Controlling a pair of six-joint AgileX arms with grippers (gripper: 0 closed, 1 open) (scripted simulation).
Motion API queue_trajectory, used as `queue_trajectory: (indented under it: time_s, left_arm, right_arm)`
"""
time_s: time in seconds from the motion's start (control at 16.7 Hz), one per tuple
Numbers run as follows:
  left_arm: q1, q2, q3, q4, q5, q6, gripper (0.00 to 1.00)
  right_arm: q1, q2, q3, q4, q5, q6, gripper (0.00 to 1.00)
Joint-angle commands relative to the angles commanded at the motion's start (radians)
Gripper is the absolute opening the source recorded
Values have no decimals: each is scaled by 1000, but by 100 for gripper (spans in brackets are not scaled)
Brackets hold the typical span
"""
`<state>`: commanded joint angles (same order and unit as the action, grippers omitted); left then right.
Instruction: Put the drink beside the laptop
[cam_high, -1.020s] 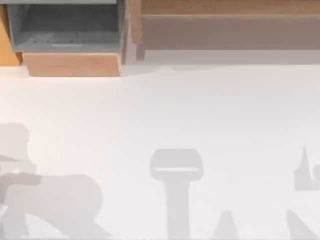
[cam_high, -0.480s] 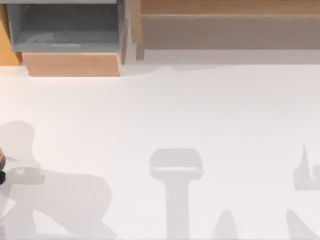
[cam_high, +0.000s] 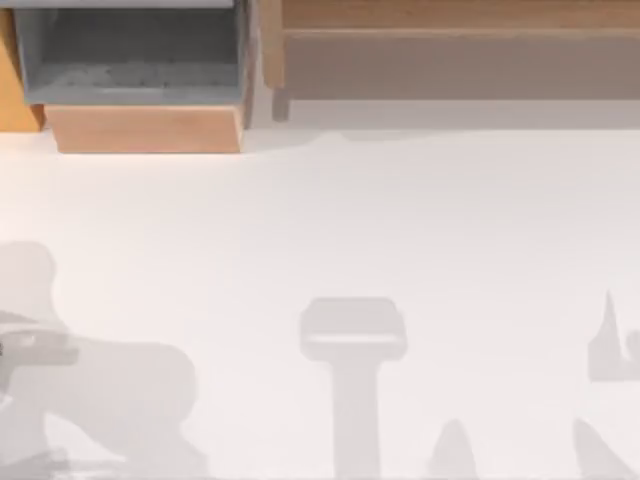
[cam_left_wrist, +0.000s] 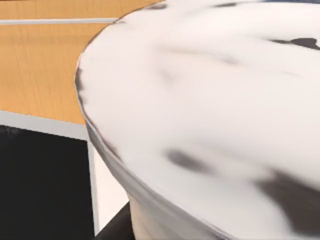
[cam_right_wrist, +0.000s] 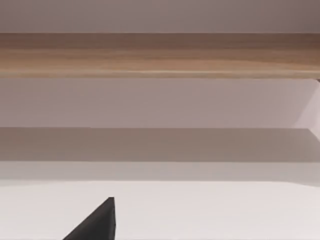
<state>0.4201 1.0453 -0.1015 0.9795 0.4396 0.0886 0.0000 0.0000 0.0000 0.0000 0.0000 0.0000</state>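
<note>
The drink (cam_left_wrist: 210, 115) is very close under your left wrist camera. Its white lid with dark marks faces the lens, and a little of the cup's side appears below the rim. A dark part (cam_left_wrist: 112, 231) lies against that side. It may belong to the left gripper, but you cannot tell from here if that gripper is spread or pinching the cup.

In the top view the white table (cam_high: 400, 220) carries the shadow of an arm (cam_high: 110, 400) at about 8 o'clock, so I judge the drink is near the 9 o'clock edge, probably carried above the table.

Behind the cup there is a black panel with a pale border (cam_left_wrist: 45, 185) and an orange wooden surface (cam_left_wrist: 40, 70). The panel could be the laptop, but this is not sure. At 11 o'clock of the table stands a grey box on a wooden base (cam_high: 135, 60).

To do this step well:
- Keep the cup upright and move it slowly, because it is tall and its contents can swing.
- Confirm where the laptop is before you lower the cup.
- Set the cup down just beside the laptop, not touching it, and release it when the base is flat on the table.

The right gripper (cam_right_wrist: 100, 222) is parked near 4 o'clock, facing a wooden shelf (cam_right_wrist: 160, 55), and its state cannot be told.
</note>
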Motion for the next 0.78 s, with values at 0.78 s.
queue_trajectory:
  time_s: [0.78]
  left_arm:
    - [-10,102,4,37,-2,12,38]
  right_arm:
    - [0,0,0,0,0,0,100]
